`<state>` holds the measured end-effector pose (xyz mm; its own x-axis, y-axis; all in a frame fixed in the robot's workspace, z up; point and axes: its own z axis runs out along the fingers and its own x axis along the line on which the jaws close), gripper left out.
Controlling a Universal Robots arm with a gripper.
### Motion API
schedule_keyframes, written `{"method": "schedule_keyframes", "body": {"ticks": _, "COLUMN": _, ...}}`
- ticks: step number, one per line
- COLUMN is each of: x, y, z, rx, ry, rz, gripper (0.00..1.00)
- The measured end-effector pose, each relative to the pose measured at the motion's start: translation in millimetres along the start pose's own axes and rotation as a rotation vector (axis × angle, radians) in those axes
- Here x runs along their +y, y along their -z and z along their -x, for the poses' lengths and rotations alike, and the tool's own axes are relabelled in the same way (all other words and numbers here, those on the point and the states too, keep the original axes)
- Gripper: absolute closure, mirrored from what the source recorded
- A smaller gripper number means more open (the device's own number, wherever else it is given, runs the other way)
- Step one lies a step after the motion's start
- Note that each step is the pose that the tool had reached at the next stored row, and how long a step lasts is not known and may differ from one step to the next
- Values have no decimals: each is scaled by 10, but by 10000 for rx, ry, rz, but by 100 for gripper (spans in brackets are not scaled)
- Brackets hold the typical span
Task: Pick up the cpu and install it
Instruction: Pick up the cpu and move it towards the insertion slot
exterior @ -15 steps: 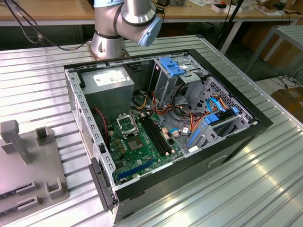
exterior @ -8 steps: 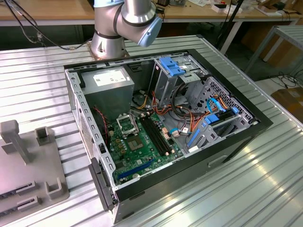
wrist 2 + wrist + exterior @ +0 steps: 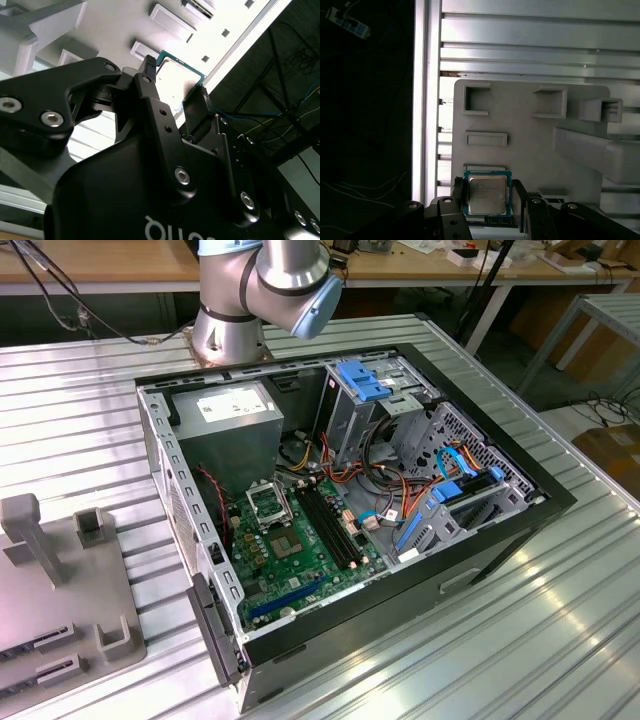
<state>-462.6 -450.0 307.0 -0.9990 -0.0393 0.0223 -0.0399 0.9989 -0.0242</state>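
Note:
In both wrist views the cpu (image 3: pixel 487 192) (image 3: pixel 176 76), a small square chip with a silver-grey top and a green rim, sits between my gripper's (image 3: pixel 489 200) (image 3: pixel 176 81) two black fingers (image 3: pixel 520 205). The fingers press against two opposite edges of the chip, so the gripper is shut on it. The chip is over the pale grey parts fixture (image 3: pixel 530 145), close to the table's edge. In the exterior view the green motherboard (image 3: pixel 290 550) lies in the open computer case (image 3: pixel 350 490), with its black-framed square socket (image 3: pixel 268 502) uncovered.
The grey fixture (image 3: pixel 60 580) with upright posts stands on the ribbed metal table (image 3: pixel 560 620) at the exterior view's left. The arm's base (image 3: pixel 230 330) rises behind the case. Inside the case are a power supply (image 3: pixel 228 415), drive cages (image 3: pixel 375 395), cables and long black memory slots (image 3: pixel 330 525).

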Motion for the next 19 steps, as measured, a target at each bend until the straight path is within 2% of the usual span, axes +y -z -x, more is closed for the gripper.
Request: {"method": "schedule_keyframes", "body": {"ticks": 19, "x": -3, "y": 122, "z": 1, "rx": 27, "ry": 0, "rz": 0, "gripper": 53}}
